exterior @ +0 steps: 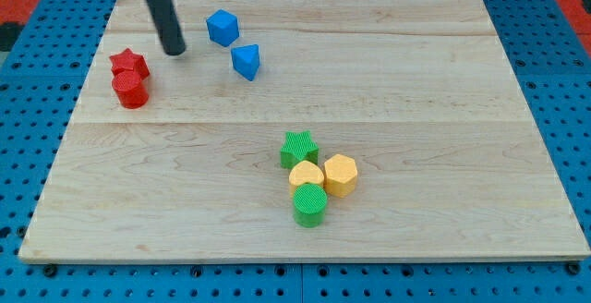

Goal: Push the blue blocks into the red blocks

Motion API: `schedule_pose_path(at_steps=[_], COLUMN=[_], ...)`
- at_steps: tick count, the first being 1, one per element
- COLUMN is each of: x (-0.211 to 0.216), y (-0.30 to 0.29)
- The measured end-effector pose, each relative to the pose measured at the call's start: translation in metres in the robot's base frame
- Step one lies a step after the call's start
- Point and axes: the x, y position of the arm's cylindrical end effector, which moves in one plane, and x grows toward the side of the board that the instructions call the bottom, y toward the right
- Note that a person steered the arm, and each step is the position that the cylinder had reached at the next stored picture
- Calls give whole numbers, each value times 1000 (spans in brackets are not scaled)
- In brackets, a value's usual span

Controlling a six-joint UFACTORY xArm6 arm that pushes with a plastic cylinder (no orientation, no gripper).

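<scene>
Two blue blocks lie near the view's top, left of centre: a blue cube-like block [222,27] and a blue wedge-like block [246,61] just below and right of it. Two red blocks touch each other at the view's left: a red star [129,63] above a red cylinder [131,90]. My tip [174,51] rests on the board between the two pairs, right of and slightly above the red star, left of the blue blocks, touching none.
A cluster sits at the view's lower centre: a green star [298,147], a yellow heart [307,175], a yellow hexagon [340,175] and a green cylinder [309,204]. The wooden board [443,100] lies on a blue pegboard.
</scene>
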Motion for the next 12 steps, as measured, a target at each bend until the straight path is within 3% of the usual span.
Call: schedule_pose_path(at_steps=[1, 2, 3, 6, 8, 9, 11, 12], x=[-74, -101, -69, 25, -44, -32, 35, 38], y=[-10, 44, 71, -57, 25, 35, -1, -4])
